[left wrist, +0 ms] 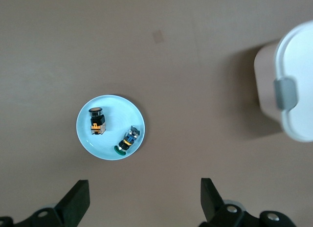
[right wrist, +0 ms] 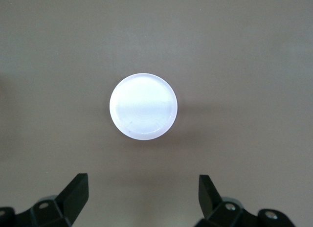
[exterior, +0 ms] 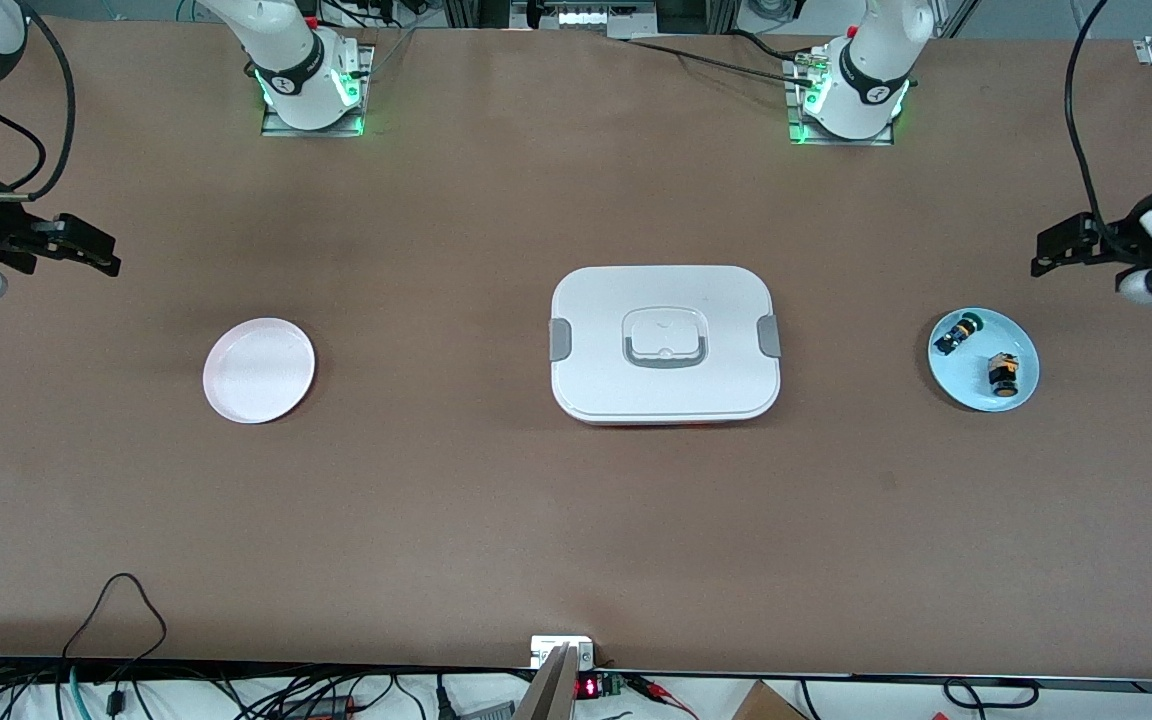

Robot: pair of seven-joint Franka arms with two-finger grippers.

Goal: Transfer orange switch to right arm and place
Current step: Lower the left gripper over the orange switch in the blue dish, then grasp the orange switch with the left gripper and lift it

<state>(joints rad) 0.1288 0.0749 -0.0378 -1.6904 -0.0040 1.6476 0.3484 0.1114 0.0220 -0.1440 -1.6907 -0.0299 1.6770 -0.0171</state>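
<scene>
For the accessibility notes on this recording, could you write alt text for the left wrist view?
A small light blue plate on a brown table holds two tiny switches lying apart: the orange switch and a green-capped switch. The left pincer hangs open above the table beside the plate, holding nothing. Part of a white lidded container with a grey clasp shows at the edge.

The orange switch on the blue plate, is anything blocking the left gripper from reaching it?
Nothing visible. The orange switch lies uncovered on the blue plate, apart from the green-capped switch beside it. The open left gripper hangs above the table near the plate.
</scene>
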